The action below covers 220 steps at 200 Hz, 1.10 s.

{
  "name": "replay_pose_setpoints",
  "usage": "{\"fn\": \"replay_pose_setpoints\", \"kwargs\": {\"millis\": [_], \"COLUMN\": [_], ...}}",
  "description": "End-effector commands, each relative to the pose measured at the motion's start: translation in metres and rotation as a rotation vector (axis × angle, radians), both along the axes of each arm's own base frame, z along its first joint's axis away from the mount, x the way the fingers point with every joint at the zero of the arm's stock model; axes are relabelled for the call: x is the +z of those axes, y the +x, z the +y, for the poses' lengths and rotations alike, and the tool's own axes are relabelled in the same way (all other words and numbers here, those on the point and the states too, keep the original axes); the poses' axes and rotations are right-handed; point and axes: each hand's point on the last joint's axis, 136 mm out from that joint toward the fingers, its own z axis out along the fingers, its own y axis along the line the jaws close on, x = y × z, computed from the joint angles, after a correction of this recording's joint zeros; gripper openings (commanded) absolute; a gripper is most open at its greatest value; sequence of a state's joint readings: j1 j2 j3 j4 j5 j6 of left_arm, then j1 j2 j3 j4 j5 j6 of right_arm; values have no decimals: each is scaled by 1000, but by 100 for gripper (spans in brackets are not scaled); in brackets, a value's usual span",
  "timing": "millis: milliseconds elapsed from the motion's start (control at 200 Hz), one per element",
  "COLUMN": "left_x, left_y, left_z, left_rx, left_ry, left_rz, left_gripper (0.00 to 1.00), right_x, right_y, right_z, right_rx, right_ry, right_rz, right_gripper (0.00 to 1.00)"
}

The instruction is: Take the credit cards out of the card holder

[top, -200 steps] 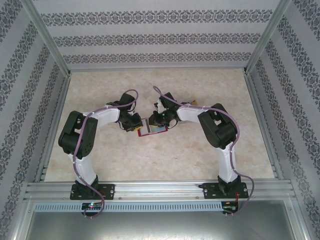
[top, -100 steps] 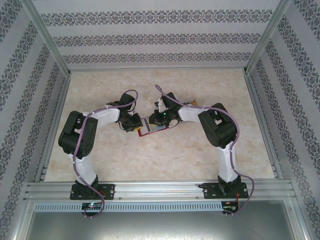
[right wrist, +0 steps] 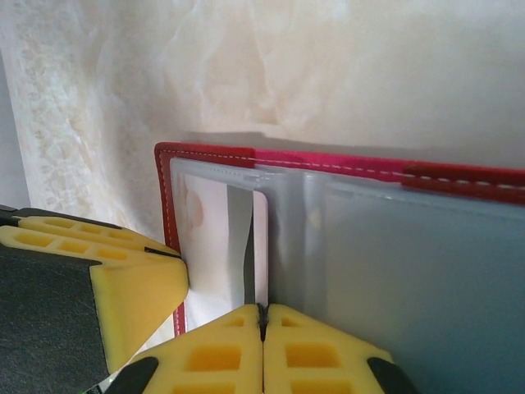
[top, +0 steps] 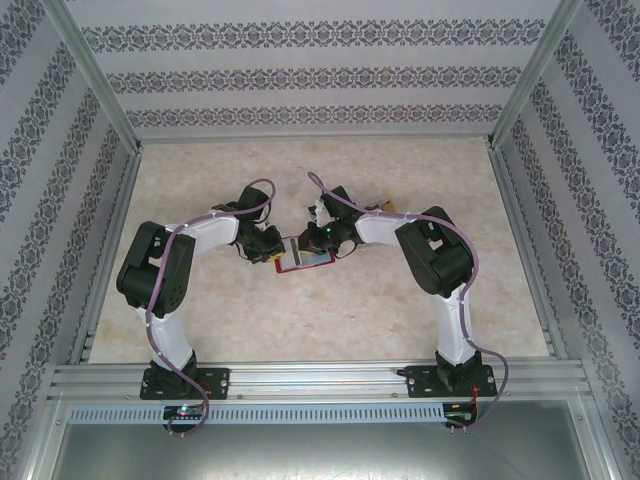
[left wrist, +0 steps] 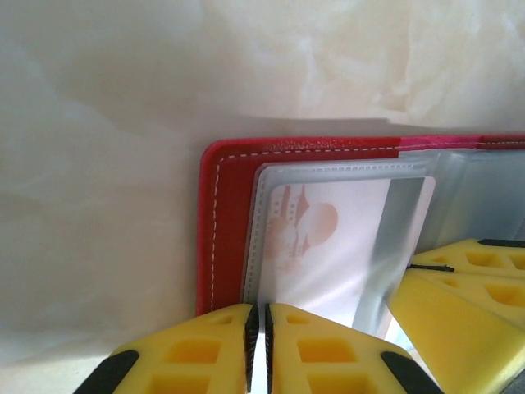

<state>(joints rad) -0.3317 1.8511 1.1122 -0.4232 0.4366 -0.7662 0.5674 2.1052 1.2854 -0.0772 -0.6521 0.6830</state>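
The red card holder point(top: 292, 267) lies open on the table between both arms. In the left wrist view its red rim point(left wrist: 223, 222) frames a clear sleeve with a white credit card point(left wrist: 328, 238) inside, printed with a faint orange picture and a grey stripe. My left gripper point(left wrist: 260, 310) is shut on the near edge of that sleeve, at the card holder's left end point(top: 268, 250). My right gripper point(right wrist: 263, 310) is shut on the credit card's point(right wrist: 213, 238) edge beside the fold, its place in the top view being point(top: 318, 243). Further clear sleeves point(right wrist: 410, 271) lie to the right.
Pale marble tabletop point(top: 330, 310) lies all round the card holder. Aluminium rails point(top: 300, 380) run along the near edge, and patterned walls close the back and sides. The left gripper's yellow fingers point(right wrist: 123, 263) sit close beside the right gripper.
The right gripper's jaws have closed further at the card's edge. Both arms and the card holder have barely shifted.
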Motion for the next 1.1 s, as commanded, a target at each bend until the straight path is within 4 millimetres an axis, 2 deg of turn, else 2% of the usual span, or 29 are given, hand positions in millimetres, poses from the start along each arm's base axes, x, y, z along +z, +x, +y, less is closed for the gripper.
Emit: {"fn": "replay_pose_setpoints", "kwargs": {"millis": [0, 180, 420, 525, 759, 849, 964, 1094], "left_x": [-24, -22, -17, -11, 32, 40, 36, 20], "left_y": [-15, -16, -13, -9, 8, 10, 10, 8], "left_z": [8, 11, 8, 2, -11, -18, -29, -38], "left_rx": [-2, 3, -1, -14, -31, -40, -62, -82], "left_ry": [43, 60, 43, 11, -64, -109, -141, -135], "left_rz": [72, 72, 50, 33, -72, -90, -78, -44], "left_gripper": [16, 18, 19, 19, 20, 19, 17, 16], "right_x": [6, 13, 1, -1, 4, 3, 1, 0], "right_y": [-10, -5, -5, -7, -6, -5, -5, -5], "right_z": [2, -13, -41, -42, -33, -32, -31, -29], "right_rx": [24, -18, -62, -58, -44, -49, -54, -54], "right_ry": [7, -28, -95, -95, -67, -67, -70, -68], "right_rz": [-10, -47, -29, -24, -16, -9, -2, 6], "right_gripper": [3, 1, 0, 1, 10, 16, 20, 21]}}
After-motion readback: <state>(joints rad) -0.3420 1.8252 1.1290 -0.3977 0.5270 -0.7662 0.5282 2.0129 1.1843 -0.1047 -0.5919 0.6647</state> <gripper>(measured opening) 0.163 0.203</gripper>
